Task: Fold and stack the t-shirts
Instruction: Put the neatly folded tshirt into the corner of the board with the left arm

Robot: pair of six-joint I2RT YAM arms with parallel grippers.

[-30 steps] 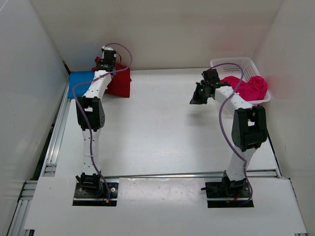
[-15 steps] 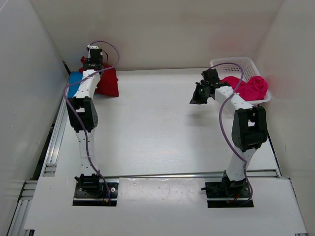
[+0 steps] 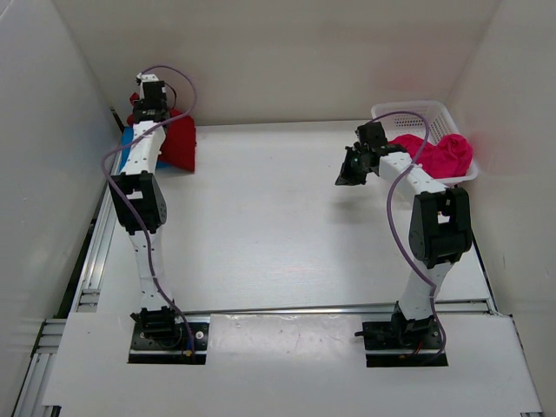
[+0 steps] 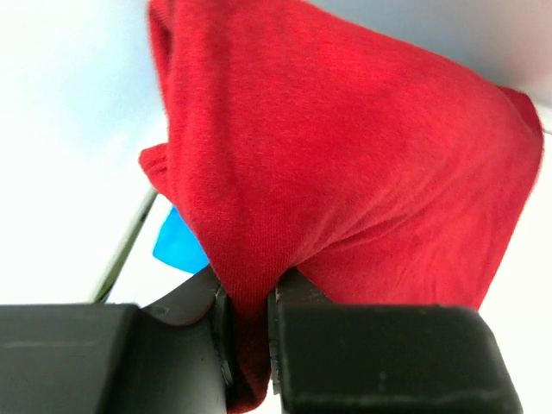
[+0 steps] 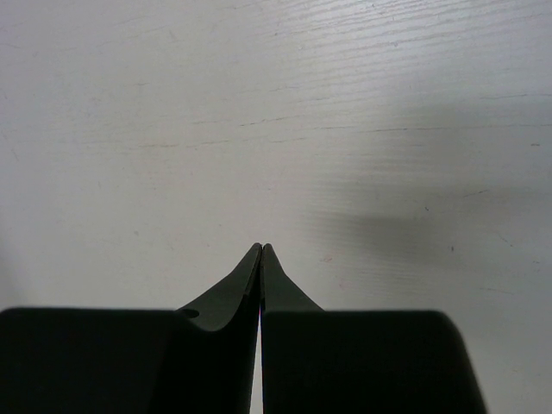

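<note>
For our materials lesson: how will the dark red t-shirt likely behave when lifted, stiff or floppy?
Probably floppy: the red t-shirt drapes in folds from the left gripper. Likely light: a small pinch holds it. Its knit weave probably resists slipping.

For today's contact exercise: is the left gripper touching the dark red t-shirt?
Touching. The left wrist view shows the left gripper clamped on a fold of the dark red t-shirt.

One red t-shirt (image 3: 181, 143), one blue t-shirt (image 4: 177, 246), one pink t-shirt (image 3: 445, 153), one basket (image 3: 408, 110).
</note>
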